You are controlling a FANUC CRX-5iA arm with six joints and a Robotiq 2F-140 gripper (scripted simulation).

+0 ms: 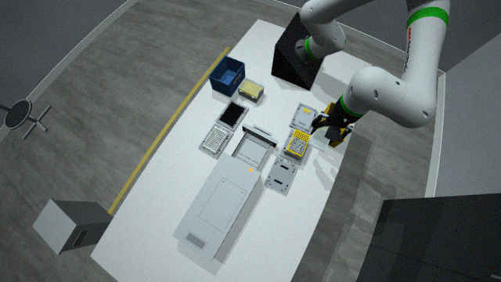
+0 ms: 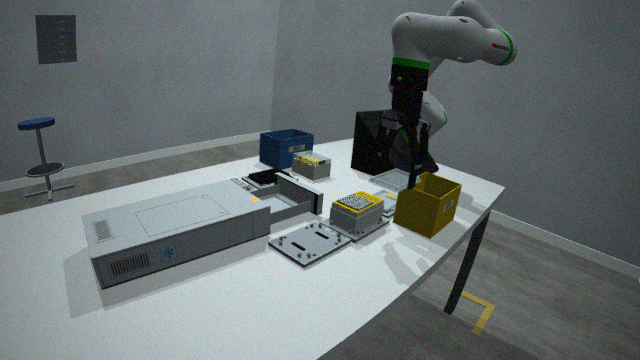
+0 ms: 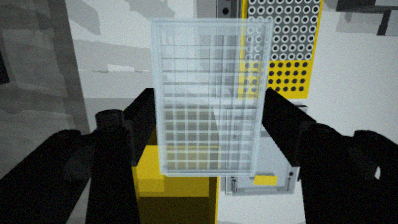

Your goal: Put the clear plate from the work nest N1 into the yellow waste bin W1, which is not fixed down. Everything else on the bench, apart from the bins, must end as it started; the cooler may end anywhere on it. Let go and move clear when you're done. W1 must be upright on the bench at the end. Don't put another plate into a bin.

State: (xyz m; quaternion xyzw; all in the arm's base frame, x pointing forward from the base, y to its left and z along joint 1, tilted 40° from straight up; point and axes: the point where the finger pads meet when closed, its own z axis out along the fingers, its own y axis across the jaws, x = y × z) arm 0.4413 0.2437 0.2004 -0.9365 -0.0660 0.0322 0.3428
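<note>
Wrist view: gripper (image 3: pixel 210 131) clamped on the clear plate (image 3: pixel 210 95), black fingers pressing its two long sides, plate held level and lifted off the bench. Seen through and past the plate: yellow-topped rack (image 3: pixel 290 55) with rows of round holes at upper right, yellow waste bin W1 (image 3: pixel 172 192) below the plate's near end, rim partly under the plate.

Top view: gripper (image 1: pixel 330 127) and clear plate (image 1: pixel 318 140) hanging between the yellow-topped rack (image 1: pixel 297 142) on the left and the bin (image 1: pixel 340 138) on the right, bin mostly hidden under the wrist and white arm (image 1: pixel 391 94). Empty grey nest (image 1: pixel 304 115) with a small yellow tag just beyond the rack. Flat grey fixture plate (image 1: pixel 282 174) with two slots near the rack, toward the near side. Large grey instrument (image 1: pixel 219 205) with its drawer out in the middle of the white bench (image 1: pixel 156 219). Black plate (image 1: pixel 232 113) and white plate (image 1: pixel 214 140) on nests at the left of the drawer. Blue bin (image 1: pixel 227 75) and yellow tip box (image 1: pixel 250 89) at the far left, black box (image 1: pixel 295 59) at the far end under the arm.

Exterior view: bin (image 2: pixel 427 205) upright on the bench near its right edge, gripper (image 2: pixel 407 165) just above and left of the bin's far rim, clear plate (image 2: pixel 395 178) held level beside that rim, not yet inside.
</note>
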